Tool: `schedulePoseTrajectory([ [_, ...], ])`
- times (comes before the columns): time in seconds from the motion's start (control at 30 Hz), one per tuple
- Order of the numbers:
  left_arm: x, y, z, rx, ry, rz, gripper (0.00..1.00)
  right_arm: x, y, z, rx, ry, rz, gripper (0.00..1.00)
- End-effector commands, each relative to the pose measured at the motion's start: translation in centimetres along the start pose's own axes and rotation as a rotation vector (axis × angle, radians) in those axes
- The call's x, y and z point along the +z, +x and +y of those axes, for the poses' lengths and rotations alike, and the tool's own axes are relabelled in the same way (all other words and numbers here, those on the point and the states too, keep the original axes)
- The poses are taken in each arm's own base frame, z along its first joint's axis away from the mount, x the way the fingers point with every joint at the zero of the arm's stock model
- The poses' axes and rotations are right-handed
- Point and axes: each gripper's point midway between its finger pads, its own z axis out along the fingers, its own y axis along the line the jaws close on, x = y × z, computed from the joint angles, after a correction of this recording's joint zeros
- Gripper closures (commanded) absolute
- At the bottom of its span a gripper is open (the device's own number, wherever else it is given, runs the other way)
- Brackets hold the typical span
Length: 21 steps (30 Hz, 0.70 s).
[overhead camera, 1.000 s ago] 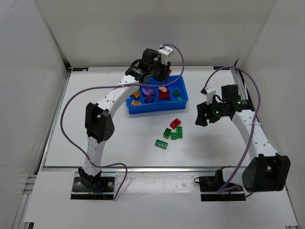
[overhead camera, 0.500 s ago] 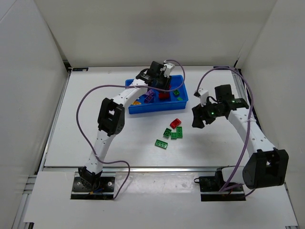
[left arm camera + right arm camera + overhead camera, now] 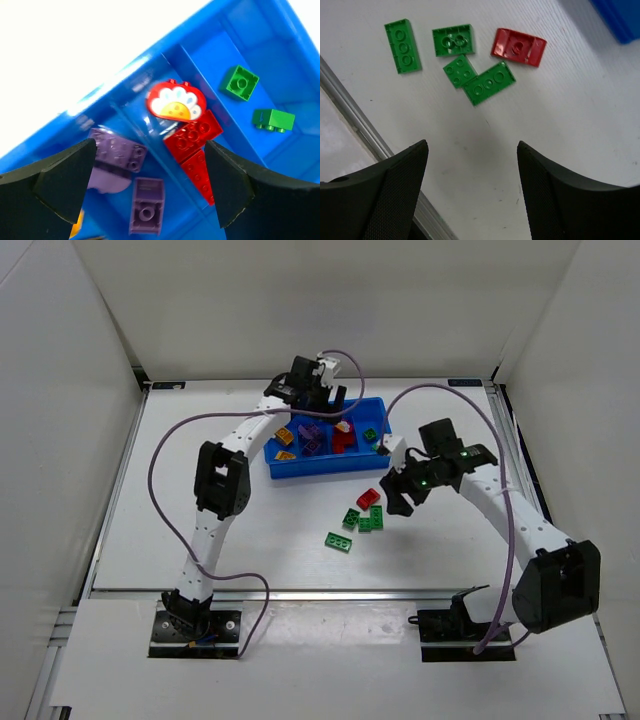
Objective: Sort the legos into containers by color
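Observation:
The blue tray [image 3: 330, 470] stands at the back middle of the table. My left gripper [image 3: 318, 392] [image 3: 150, 175] hovers open over it, holding nothing. Below it lie red legos [image 3: 192, 135], one rounded with a fan print [image 3: 172, 102], purple legos [image 3: 146, 205] in the compartment to their left, and green legos [image 3: 240, 82] to their right. An orange lego [image 3: 285, 437] sits at the tray's left end. My right gripper [image 3: 395, 495] [image 3: 471, 150] is open above the bare table, just short of a loose red lego [image 3: 518, 46] and several green legos [image 3: 489, 83].
A metal rail [image 3: 355, 130] runs along the table's near edge, close to my right gripper's left finger. The tray's corner [image 3: 620, 17] shows at the upper right of the right wrist view. White walls enclose the table on three sides.
My left gripper came down toward the tray and opened. My right gripper moved left, closer to the loose legos on the table.

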Motion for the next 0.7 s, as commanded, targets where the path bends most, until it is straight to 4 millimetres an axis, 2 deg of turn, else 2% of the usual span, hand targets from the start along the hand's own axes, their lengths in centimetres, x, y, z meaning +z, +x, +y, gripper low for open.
schedulePoseTrajectory([
  [0.0,-11.0,-11.9,-0.2,0.049,-0.012,-0.291,0.01,0.7,-3.5,0.5,-0.172,0.004,-0.052,0.25],
  [0.03,-12.5,-12.7,0.2,0.054,-0.037,-0.309,0.0,1.2,-3.9,1.0,-0.199,-0.007,-0.051,0.25],
  [0.07,-15.2,-13.9,0.4,0.081,-0.046,-0.336,0.01,1.8,-4.5,1.7,-0.242,-0.02,-0.049,0.25],
  [0.1,-16.9,-14.6,1.4,0.083,-0.055,-0.357,0.01,2.5,-5.2,1.9,-0.265,-0.028,-0.051,0.25],
  [0.13,-18.1,-14.8,1.8,0.077,-0.047,-0.366,0.01,3.0,-5.5,2.1,-0.279,-0.035,-0.048,0.25],
  [0.17,-19.3,-14.9,1.7,0.068,-0.001,-0.376,0.01,3.5,-6.1,3.2,-0.316,-0.056,-0.049,0.25],
  [0.2,-21.7,-14.8,3.1,0.005,0.013,-0.391,0.01,3.8,-6.6,3.5,-0.33,-0.062,-0.05,0.25],
  [0.23,-22.9,-14.6,3.1,-0.018,0.069,-0.393,0.01,4.6,-6.8,4.0,-0.338,-0.076,-0.043,0.25],
  [0.27,-25.7,-14.7,4.8,-0.051,0.061,-0.422,0.01,5.0,-7.1,4.9,-0.361,-0.096,-0.04,0.25],
  [0.3,-26.4,-14.1,5.4,-0.084,0.073,-0.415,0.01,5.5,-7.2,5.3,-0.373,-0.099,-0.031,0.25],
  [0.33,-26.2,-12.3,6.2,-0.121,0.079,-0.378,0.01,6.4,-7.1,5.5,-0.377,-0.101,-0.016,0.25],
  [0.37,-28.5,-12.0,7.7,-0.152,0.047,-0.4,0.01,7.1,-7.2,6.6,-0.398,-0.116,-0.006,0.27],
  [0.4,-28.1,-10.0,8.7,-0.186,0.041,-0.36,0.01,7.7,-7.0,6.7,-0.394,-0.098,0.012,0.28],
  [0.43,-29.1,-9.1,10.1,-0.21,0.026,-0.36,0.01,8.7,-7.0,6.9,-0.396,-0.094,0.019,0.28],
  [0.47,-29.7,-8.3,10.6,-0.224,0.022,-0.352,0.01,9.4,-6.9,7.9,-0.416,-0.108,0.03,0.29],
  [0.5,-29.9,-6.8,10.7,-0.238,0.019,-0.326,0.01,9.8,-6.8,8.0,-0.411,-0.097,0.04,0.29],
  [0.53,-30.6,-5.9,11.9,-0.247,-0.015,-0.316,0.01,10.8,-6.5,8.2,-0.413,-0.096,0.056,0.29],
  [0.6,-31.7,-5.1,12.0,-0.247,-0.042,-0.314,0.01,11.7,-6.1,8.9,-0.415,-0.095,0.076,0.3],
  [0.67,-31.8,-4.0,12.2,-0.235,-0.06,-0.3,0.01,12.8,-5.4,9.0,-0.409,-0.088,0.098,0.3],
])
